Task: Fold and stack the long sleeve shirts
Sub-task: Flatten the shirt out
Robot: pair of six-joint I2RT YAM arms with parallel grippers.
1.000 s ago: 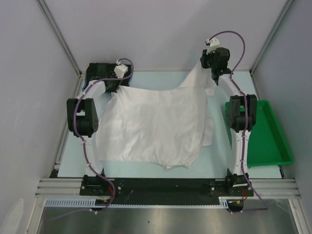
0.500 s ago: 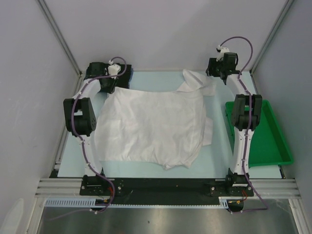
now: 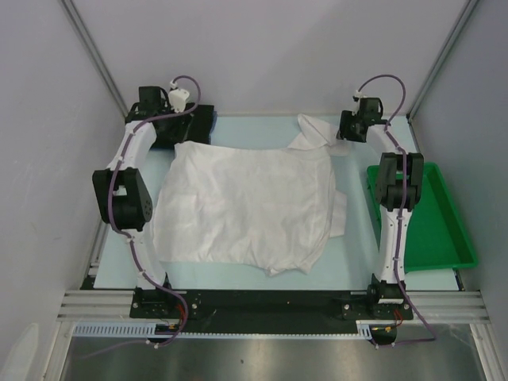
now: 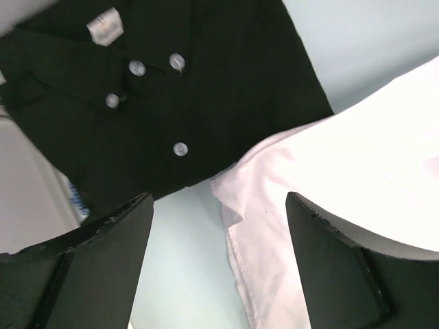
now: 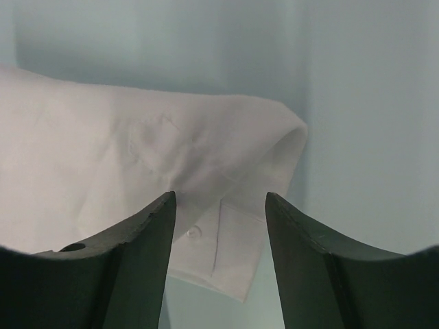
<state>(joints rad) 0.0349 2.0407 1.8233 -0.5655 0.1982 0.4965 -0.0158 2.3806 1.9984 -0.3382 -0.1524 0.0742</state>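
The white shirt (image 3: pixel 246 206) lies spread over the middle of the table (image 3: pixel 357 262). Bare strips of surface run along its near hem and on the right, where the green tray (image 3: pixel 444 238) sits at the table's edge. One sleeve (image 3: pixel 317 131) is crumpled at the far right corner. The top view shows both arms reaching to the far edge but not how their fingers stand; the wrist views show that. The left gripper (image 4: pixel 218 202) is spread wide and holds nothing. It hangs above the white shirt's far-left corner and a gap of bare table, next to the black shirt (image 4: pixel 171 89). That shirt's pale buttons (image 4: pixel 180 148) and small white label (image 4: pixel 104 26) show only in this view. The right gripper (image 5: pixel 219 199) also stands apart and empty above the sleeve's cuff (image 5: pixel 219 260), with open table to the right of it. A second earlier the right gripper held the sleeve pinched and raised off the table. The sleeve now lies slack on the surface. The left gripper, then low at the shirt's corner, now sits farther back toward the far-left corner of the table.
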